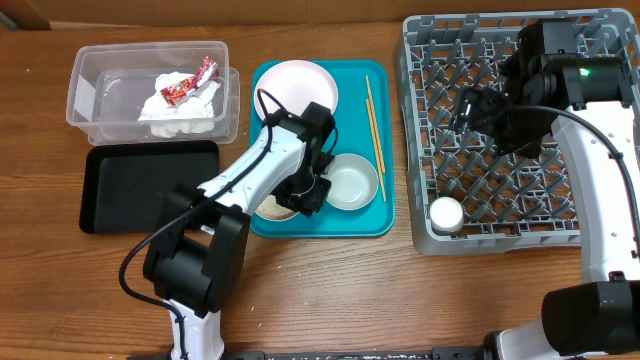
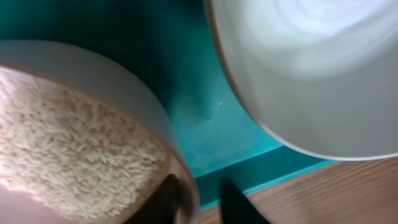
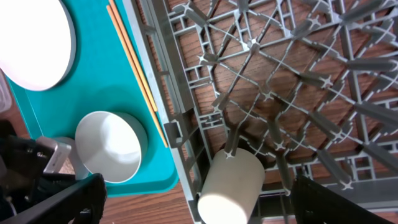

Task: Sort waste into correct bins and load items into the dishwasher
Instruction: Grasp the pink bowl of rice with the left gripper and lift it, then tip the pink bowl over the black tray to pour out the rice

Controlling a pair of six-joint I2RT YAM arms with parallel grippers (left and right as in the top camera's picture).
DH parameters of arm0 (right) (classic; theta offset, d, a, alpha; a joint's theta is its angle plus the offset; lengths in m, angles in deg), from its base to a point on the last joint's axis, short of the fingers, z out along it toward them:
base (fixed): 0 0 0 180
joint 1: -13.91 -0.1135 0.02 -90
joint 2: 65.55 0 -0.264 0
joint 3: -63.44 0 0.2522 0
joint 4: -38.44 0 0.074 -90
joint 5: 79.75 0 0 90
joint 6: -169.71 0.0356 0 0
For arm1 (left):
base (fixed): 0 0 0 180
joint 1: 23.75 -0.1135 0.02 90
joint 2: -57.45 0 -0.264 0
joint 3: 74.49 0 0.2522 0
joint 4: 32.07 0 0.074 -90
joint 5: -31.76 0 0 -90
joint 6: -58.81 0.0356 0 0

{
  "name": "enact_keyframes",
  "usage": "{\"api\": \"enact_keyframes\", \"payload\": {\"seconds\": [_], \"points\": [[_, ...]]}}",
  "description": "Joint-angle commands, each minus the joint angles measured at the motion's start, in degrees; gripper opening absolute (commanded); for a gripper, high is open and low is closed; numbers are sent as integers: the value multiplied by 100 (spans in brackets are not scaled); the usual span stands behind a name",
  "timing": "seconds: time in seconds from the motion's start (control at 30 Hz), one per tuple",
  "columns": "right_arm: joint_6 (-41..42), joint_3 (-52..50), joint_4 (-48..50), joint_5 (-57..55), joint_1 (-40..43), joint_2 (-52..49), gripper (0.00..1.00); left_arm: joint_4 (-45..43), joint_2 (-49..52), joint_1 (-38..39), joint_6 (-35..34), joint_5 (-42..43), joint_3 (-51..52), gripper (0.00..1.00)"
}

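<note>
My left gripper [image 1: 300,195] [image 2: 198,180] straddles the rim of the pale pink bowl [image 1: 272,209] [image 2: 124,81], which holds rice [image 2: 68,149]. One finger is inside the bowl and the other outside, with a small gap still showing at the outer wall. The whitish bowl [image 1: 351,182] [image 2: 311,68] [image 3: 109,146] sits beside it, empty. The pink plate [image 1: 298,85] [image 3: 34,40] and the chopsticks [image 1: 374,120] [image 3: 134,62] also lie on the teal tray. My right gripper [image 1: 470,108] [image 3: 199,196] hangs open over the dishwasher rack [image 1: 500,180] [image 3: 280,81]. The white cup [image 1: 446,214] [image 3: 230,183] lies in the rack's near-left corner.
The teal tray [image 1: 360,225] sits mid-table. At the back left, the clear tub [image 1: 95,90] holds the red-and-white wrapper [image 1: 190,85] and crumpled tissue [image 1: 180,115]. The black tray [image 1: 140,185] lies in front of the tub with nothing in it.
</note>
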Motion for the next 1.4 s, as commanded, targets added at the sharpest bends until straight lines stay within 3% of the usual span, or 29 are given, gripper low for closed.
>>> {"api": "enact_keyframes", "payload": {"seconds": [0.0, 0.1, 0.3, 0.6, 0.73, 0.93, 1.13, 1.37], "points": [[-26, 162, 11, -2, 4, 9, 98, -66, 13, 37, 72, -219, 68, 13], [-28, 162, 11, -2, 4, 7, 98, -96, 13, 37, 70, -236, 66, 4], [-44, 162, 15, 0, 4, 7, 99, 35, 4, -26, 31, -258, -96, 4], [-46, 162, 57, 0, 4, 7, 99, 1099, -291, -717, 33, 181, -1698, 4], [-46, 162, 79, 2, 2, 7, 99, 1106, -686, -1357, 155, 944, -1794, 4], [-46, 162, 79, 2, 2, 7, 99, 1180, -863, -2618, 898, 2170, -1534, 4], [-46, 162, 79, 4, 2, 7, 99, 892, -846, -3934, 2201, 4039, -634, 4], [-46, 162, 74, 4, -2, 7, 99, 149, -837, -5401, 2824, 5945, 518, 4]]}}
